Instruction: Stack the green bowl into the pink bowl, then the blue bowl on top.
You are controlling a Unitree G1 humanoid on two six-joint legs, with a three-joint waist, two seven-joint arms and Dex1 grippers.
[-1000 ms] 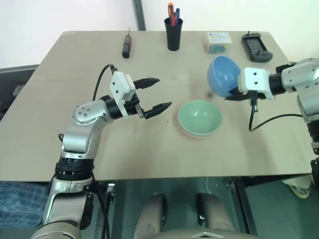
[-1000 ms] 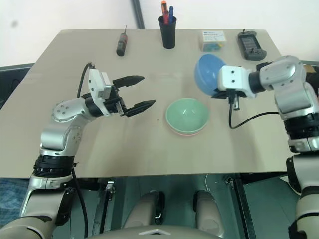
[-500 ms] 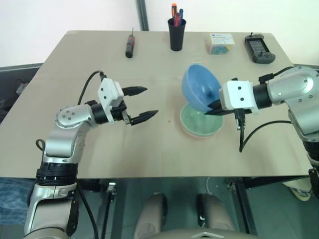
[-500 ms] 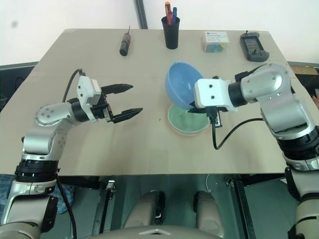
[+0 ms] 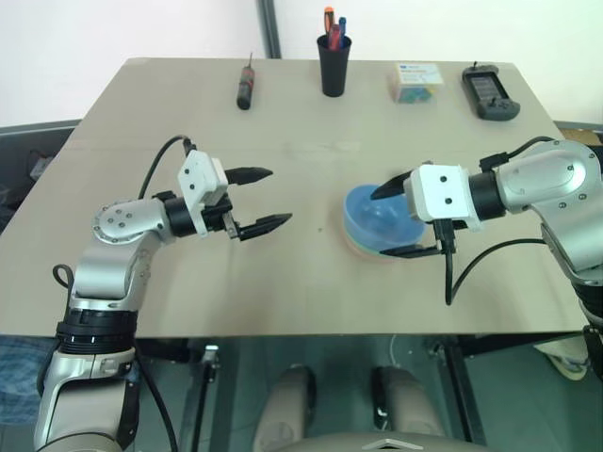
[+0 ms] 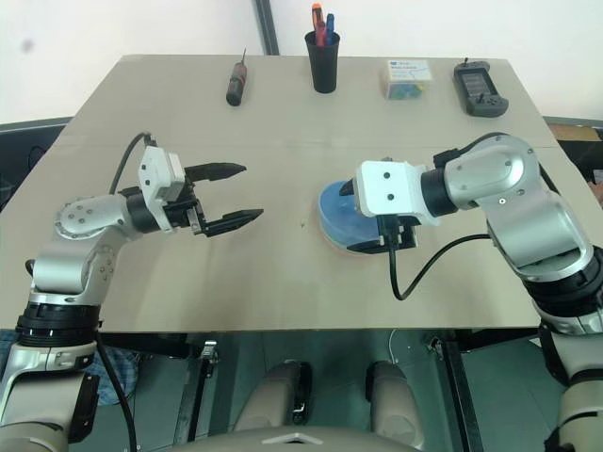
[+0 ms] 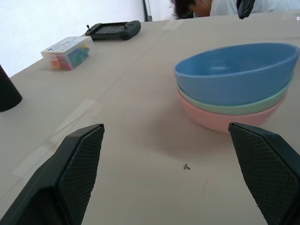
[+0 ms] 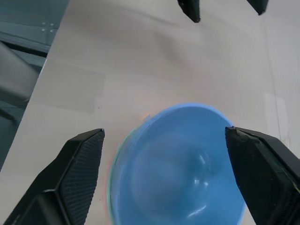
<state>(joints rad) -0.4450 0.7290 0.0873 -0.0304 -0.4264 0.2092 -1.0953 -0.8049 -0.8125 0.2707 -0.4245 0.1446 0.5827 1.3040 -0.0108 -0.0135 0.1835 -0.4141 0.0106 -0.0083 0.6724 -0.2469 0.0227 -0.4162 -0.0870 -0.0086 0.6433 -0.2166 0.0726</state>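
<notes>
On the table [image 5: 283, 282], the blue bowl [image 7: 236, 75] sits nested in the green bowl [image 7: 225, 106], itself in the pink bowl [image 7: 220, 120], right of centre. The right gripper [image 5: 396, 221] straddles them, jaws wide; the left gripper [image 5: 259, 200], also spread wide, hangs well left.

A light beige rectangular wooden table [image 5: 283, 292] carries everything. Between the right gripper's [image 5: 394, 221] spread fingers, a blue plastic bowl [image 7: 220, 121] rests in a green one. Ahead of the left gripper's [image 5: 266, 198] open fingertips lies bare wood. Along the far edge, well beyond both jaws, sit a dark screwdriver [image 5: 243, 90], a black pen cup [image 5: 331, 64], a small clear box of coloured pieces [image 5: 417, 81] and a black handheld controller [image 5: 489, 91].
</notes>
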